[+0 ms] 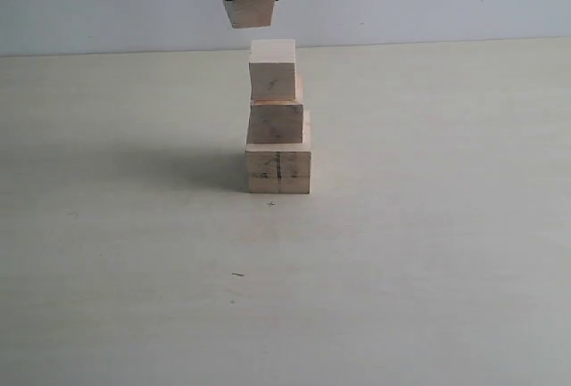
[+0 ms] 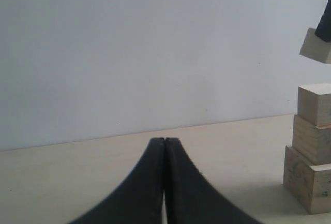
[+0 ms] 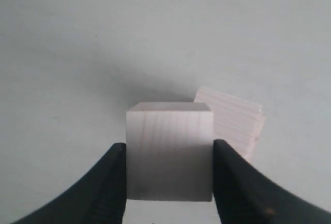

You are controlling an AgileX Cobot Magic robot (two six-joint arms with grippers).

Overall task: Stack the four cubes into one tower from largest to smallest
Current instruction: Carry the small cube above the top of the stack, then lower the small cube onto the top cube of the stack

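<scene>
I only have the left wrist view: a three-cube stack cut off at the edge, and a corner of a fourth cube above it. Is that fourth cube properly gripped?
Observer: Yes. The right wrist view shows the right end effector with one finger on each side face of the held cube.
Operator: Is it lined up over the stack?
Observer: Not quite. In the exterior view it hangs left of the top cube, past that cube's left edge.
Operator: Is the stack itself straight?
Observer: Roughly. The exterior view shows the tower upright, with its upper cubes set slightly toward the left of the largest cube.
</scene>
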